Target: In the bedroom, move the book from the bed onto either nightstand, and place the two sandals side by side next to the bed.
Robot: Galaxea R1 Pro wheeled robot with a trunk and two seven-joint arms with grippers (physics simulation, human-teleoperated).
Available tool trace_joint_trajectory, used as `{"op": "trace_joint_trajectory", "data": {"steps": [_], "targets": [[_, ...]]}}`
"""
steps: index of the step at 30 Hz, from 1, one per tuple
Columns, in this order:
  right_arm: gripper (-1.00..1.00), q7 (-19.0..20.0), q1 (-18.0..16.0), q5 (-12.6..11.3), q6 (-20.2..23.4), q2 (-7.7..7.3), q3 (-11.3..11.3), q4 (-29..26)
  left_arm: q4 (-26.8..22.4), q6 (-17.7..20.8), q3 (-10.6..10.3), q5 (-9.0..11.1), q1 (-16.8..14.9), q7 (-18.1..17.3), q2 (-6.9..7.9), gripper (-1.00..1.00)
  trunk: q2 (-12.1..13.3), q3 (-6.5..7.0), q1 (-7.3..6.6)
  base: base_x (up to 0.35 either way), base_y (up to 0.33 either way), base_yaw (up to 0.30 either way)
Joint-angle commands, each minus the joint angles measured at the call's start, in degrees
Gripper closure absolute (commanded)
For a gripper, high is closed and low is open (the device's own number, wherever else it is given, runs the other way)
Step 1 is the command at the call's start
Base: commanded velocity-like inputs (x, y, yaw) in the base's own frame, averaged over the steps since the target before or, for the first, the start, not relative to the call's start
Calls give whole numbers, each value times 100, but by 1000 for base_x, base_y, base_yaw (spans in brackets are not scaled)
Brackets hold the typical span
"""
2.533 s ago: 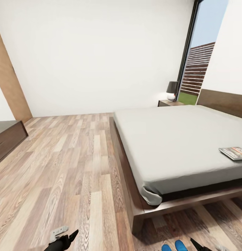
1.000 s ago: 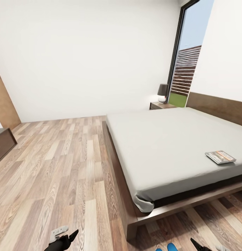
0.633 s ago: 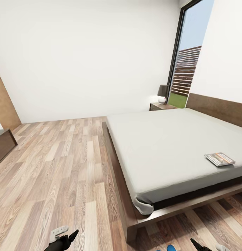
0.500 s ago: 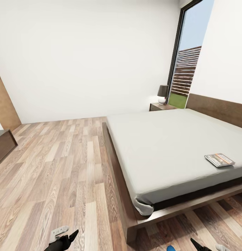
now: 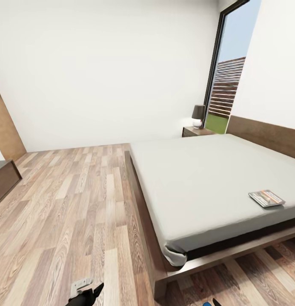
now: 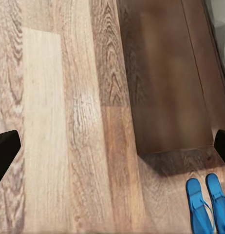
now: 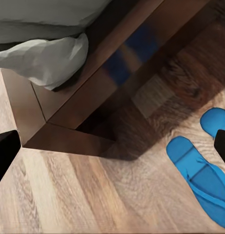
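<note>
- The book (image 5: 266, 198) lies flat on the bed (image 5: 198, 178), close to its near long side.
- The two sandals (image 7: 202, 161) sit together on the floor off the bed's foot corner.
- Both pincers hold nothing, tips spread wide; the right arm looks nearer the book.

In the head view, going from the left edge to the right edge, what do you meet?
Low brown bench → left gripper → bed → lamp on the nightstand → window → book.
</note>
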Motion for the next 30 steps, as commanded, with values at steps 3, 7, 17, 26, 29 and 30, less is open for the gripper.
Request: {"op": "trace_joint_trajectory", "data": {"steps": [3,7,17,26,29,30], "targets": [[-100,-133,-5,26,-165,73,-49,49,7,-85,46,-199,-5,94,-50,-100,119,49,-67,0,0,0],[-100,-215,-5,26,-240,110,-53,68,9,-121,50,-283,-5,154,-76,-100,280,121,-155,0,0,0],[-100,-249,-5,23,-268,122,-56,99,16,-124,53,-307,-5,175,-80,-100,520,229,-287,0,0,0],[-100,-243,-5,20,-262,115,-56,295,606,-209,45,-341,-5,181,-77,-100,881,390,-485,0,0,0],[-100,-243,-5,20,-261,114,-56,346,658,-273,44,-389,-5,188,-80,-100,962,426,-529,0,0,0],[-100,-242,-5,20,-262,115,-56,364,675,-299,43,-425,-5,219,-82,-100,962,426,-529,0,0,-5]]}}
